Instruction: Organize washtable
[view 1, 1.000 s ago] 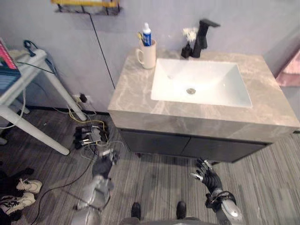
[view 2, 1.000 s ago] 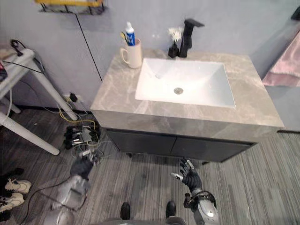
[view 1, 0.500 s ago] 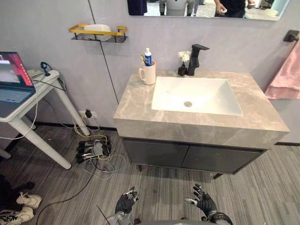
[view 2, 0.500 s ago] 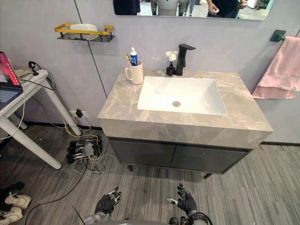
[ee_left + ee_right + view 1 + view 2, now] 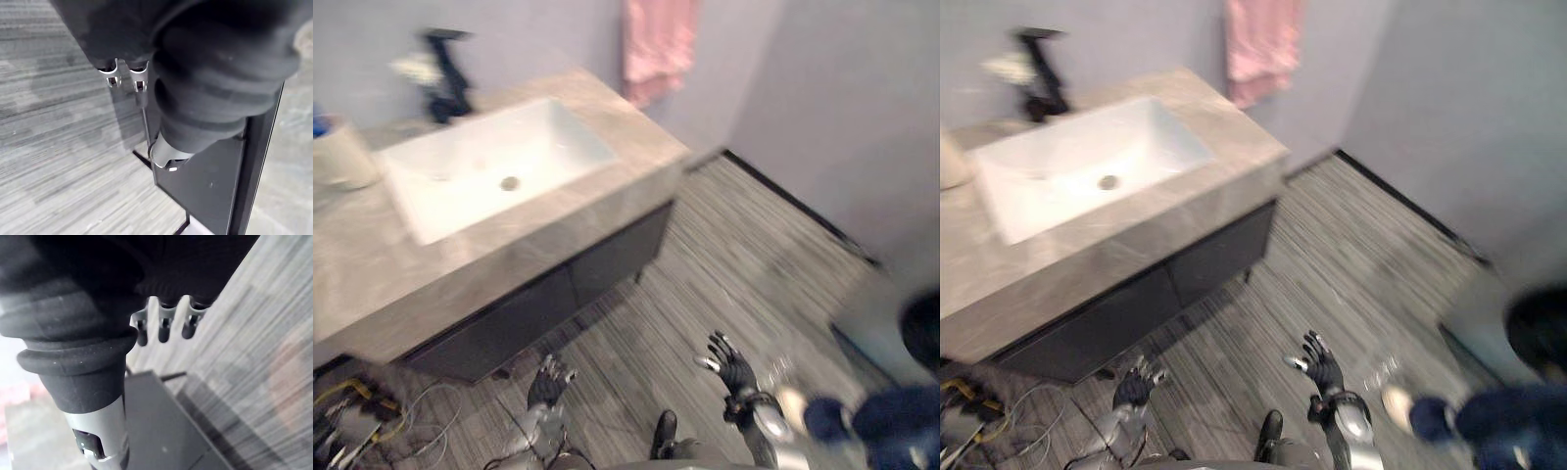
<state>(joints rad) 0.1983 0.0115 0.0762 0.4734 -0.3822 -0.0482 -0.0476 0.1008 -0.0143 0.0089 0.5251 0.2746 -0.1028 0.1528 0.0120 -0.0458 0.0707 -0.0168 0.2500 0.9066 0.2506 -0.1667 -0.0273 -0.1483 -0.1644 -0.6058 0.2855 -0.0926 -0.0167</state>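
The head camera has swung round to the robot's right since half a second ago, so the grey marble-patterned washtable top (image 5: 641,147) now sits up and to the left, and more of the grey striped plank floor (image 5: 734,255) shows; the things on the counter have not themselves shifted. Both hands remain low over the floor, in front of the dark cabinet (image 5: 558,304) under the counter.

The left hand (image 5: 546,384) and the right hand (image 5: 729,367) hold nothing; their fingers (image 5: 164,328) are spread loosely, relaxed rather than curled.

On the counter the white rectangular basin (image 5: 563,137) lies bare. Behind it stand the black angular tap (image 5: 445,73) and a small spray of white flowers (image 5: 411,69). A cream mug (image 5: 337,157) stands at the basin's far left corner. A pink towel (image 5: 658,44) hangs on the wall past the counter's right end.

A person's dark blue trouser leg shows near the right hand.

The hands hang well apart from everything on the washtable, likely because the robot is turning to look about, and tidying seems already done.
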